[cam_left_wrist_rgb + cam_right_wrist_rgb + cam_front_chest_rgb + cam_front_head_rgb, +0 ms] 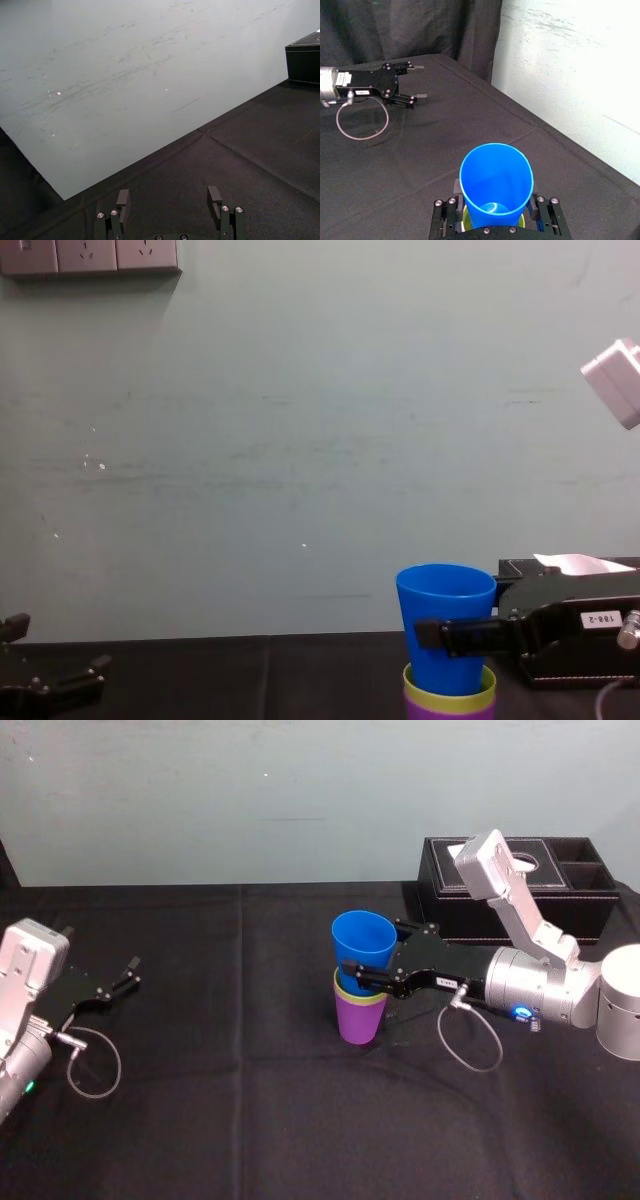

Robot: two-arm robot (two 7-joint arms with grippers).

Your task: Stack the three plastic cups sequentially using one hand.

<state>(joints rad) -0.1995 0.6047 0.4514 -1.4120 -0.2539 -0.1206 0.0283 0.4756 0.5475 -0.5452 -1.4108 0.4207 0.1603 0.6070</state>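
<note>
Three cups sit in one stack near the middle of the tabletop (230,1120).

Head view: the purple cup (360,1018) is at the bottom. The yellow-green cup (358,995) sits in it, just a rim band visible. The blue cup (362,948) is on top, most of it standing proud. The right gripper (372,960) reaches in from the right-edge side, fingers clamped on the blue cup's lower half just above the yellow-green rim. The blue cup's axis looks tipped a little toward the left edge, mouth up. The left gripper (130,972) is parked near the left edge, well apart from the stack, fingers spread, empty. A black box (520,890) sits at the far right corner.

Left wrist view: spread fingers over bare tabletop.

Right wrist view: straight into the blue cup's mouth, one finger on each side, yellow-green rim peeking out below.

Chest view: the blue cup reads upright, with one finger crossing its front low down. The stack's base is cut off.

My read: the last cup is in but not fully seated. Next is the release, letting it drop down into the stack. Can't tell how deep it sits, or whether the tilt is real.
</note>
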